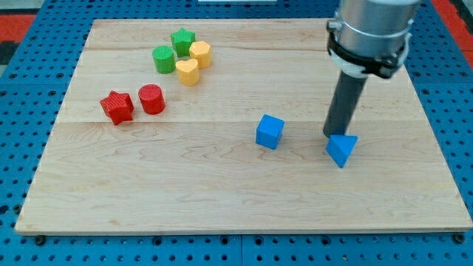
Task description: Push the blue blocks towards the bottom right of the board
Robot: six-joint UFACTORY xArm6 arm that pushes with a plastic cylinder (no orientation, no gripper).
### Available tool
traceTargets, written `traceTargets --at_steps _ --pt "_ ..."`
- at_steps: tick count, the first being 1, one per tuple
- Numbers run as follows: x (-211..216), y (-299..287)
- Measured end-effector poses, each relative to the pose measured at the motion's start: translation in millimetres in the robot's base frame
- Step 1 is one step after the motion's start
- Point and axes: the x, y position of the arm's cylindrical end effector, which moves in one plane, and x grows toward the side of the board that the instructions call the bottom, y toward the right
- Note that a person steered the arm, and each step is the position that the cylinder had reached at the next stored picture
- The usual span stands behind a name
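Note:
A blue cube (270,131) lies near the middle of the wooden board (222,199). A blue triangular block (341,149) lies to its right. My tip (334,135) stands right at the triangular block's upper left edge, touching or nearly touching it. The dark rod rises from there to the grey arm at the view's top right. The cube is apart from the tip, on its left.
A red star block (117,107) and a red cylinder (151,99) lie at the left. A green cylinder (164,59), a green star block (182,41), a yellow hexagonal block (200,54) and a yellow heart-shaped block (188,72) cluster at the upper left.

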Motion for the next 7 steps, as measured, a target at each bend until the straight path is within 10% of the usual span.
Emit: traceTargets --at_steps 5,7 --pt "30.5 27.7" --pt "28.6 -118.7"
